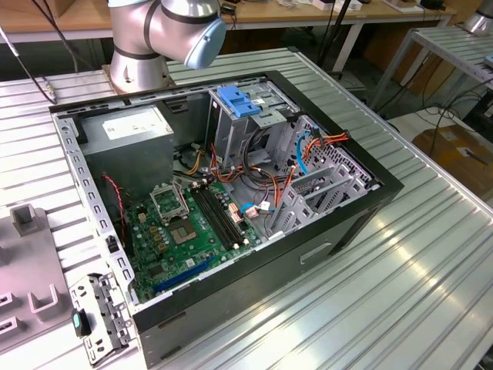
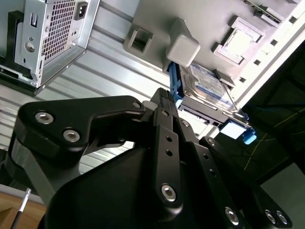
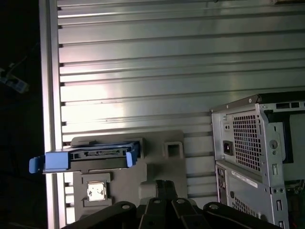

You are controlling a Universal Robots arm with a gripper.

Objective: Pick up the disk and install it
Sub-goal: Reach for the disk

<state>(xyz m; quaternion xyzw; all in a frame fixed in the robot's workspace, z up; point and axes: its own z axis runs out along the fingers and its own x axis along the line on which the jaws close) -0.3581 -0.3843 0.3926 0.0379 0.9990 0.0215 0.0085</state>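
The disk [image 2: 206,82] sits on the grey holder plate [image 3: 159,174] on the ribbed worktop [image 3: 143,71], and the gripper [image 2: 163,98] hangs near it, its jaws seemingly closed on nothing. For a clean pick, I judge the jaws should open and square up to the disk's flat faces, clear of its blue rails [image 3: 40,163]. The open computer case [image 1: 231,304] holds a motherboard [image 1: 192,223], a power supply [image 1: 127,135] and a drive cage [image 1: 239,127].

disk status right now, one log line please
disk: on grey fixture, not held | gripper: near fixture, apart from disk | computer case: open
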